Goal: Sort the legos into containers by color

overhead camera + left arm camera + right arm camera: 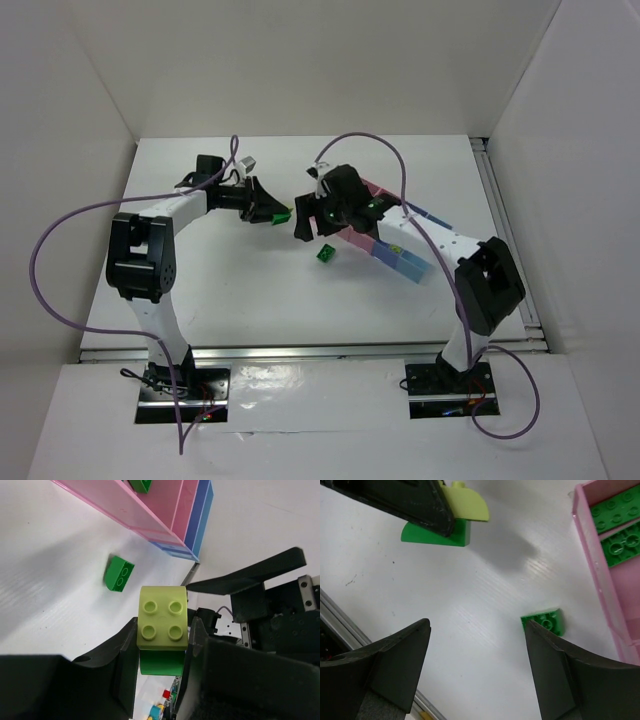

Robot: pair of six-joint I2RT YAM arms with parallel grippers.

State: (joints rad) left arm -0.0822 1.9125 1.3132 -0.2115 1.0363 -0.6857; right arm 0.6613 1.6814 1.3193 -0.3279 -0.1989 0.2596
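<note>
White table: left claw pinches two stacked bricks; right claw spread near one green brick.

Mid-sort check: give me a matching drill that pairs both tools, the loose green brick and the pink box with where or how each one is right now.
Things
1. left tool
2. right tool
3. loose green brick
4. pink box

States or places
A. has green bricks inside it
B. open, holding nothing, above the table
C. shut on a pale green brick stacked on a darker green brick
D. lying on the table, outside the boxes

Pairs: 1-C, 2-B, 3-D, 4-A
</note>
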